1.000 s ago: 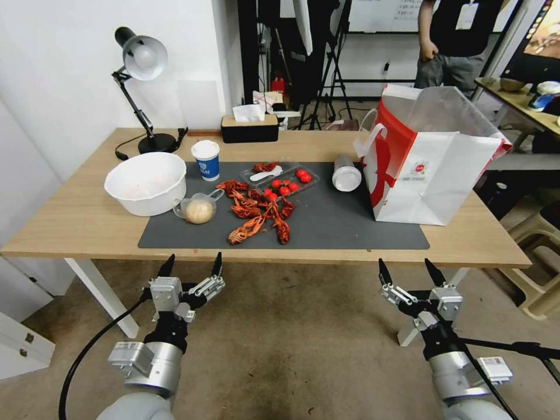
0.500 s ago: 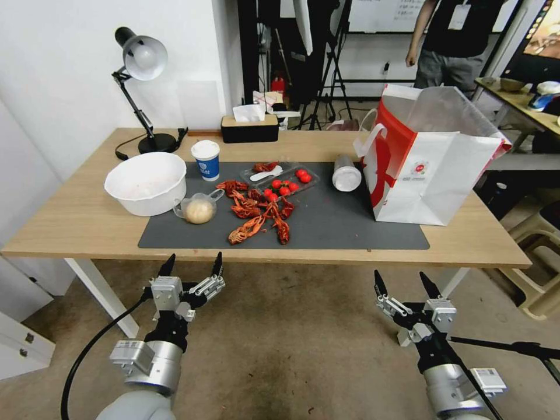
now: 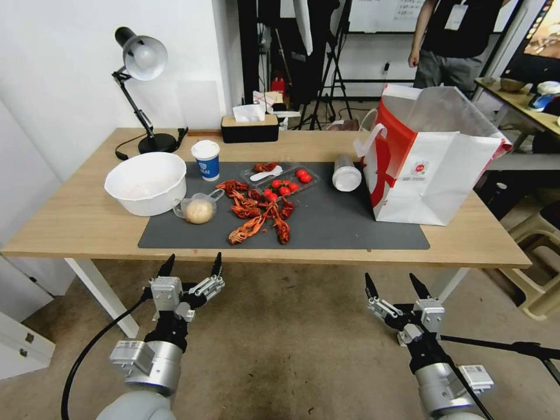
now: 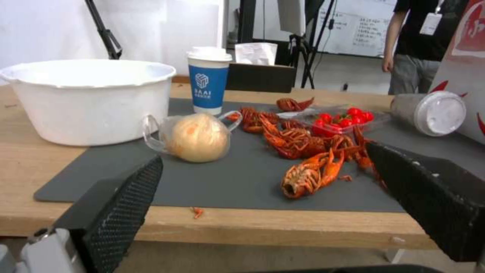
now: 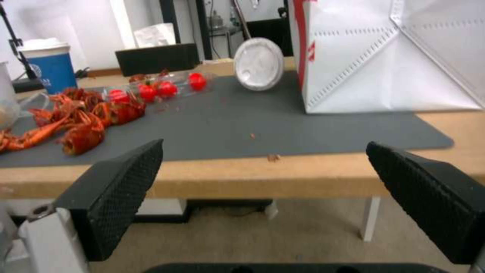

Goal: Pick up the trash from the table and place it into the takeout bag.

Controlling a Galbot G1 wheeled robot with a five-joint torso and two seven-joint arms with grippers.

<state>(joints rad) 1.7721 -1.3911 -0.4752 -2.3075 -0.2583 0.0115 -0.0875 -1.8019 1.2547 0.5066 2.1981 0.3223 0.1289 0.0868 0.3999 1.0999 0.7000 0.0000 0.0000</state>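
Observation:
Trash lies on the table (image 3: 76, 227) with the dark grey mat (image 3: 344, 224): a blue-and-white lidded paper cup (image 3: 206, 159) (image 4: 208, 85), a small clear handled cup with a beige ball (image 3: 198, 209) (image 4: 196, 137), and a clear white-lidded cup (image 3: 346, 174) (image 5: 258, 63) on its side. The takeout bag (image 3: 434, 169) (image 5: 399, 64) stands open at the mat's right end, next to the tipped cup. Both grippers hang in front of the table's front edge, open and holding nothing: the left gripper (image 3: 194, 259) (image 4: 265, 159) in front of the mat's left part, the right gripper (image 3: 390, 280) (image 5: 265, 144) in front of its right part.
A big white bowl (image 3: 146, 182) sits left of the mat. Red crayfish shells (image 3: 256, 213) and a clear tray of cherry tomatoes (image 3: 286, 181) lie mid-mat. A desk lamp (image 3: 140, 64) and a black tissue box (image 3: 249, 128) stand at the back. A stool (image 3: 539, 262) is on the right.
My right gripper has sunk lower and drawn back from the table's front edge, drifting slightly left. The left arm and the table's things have not moved.

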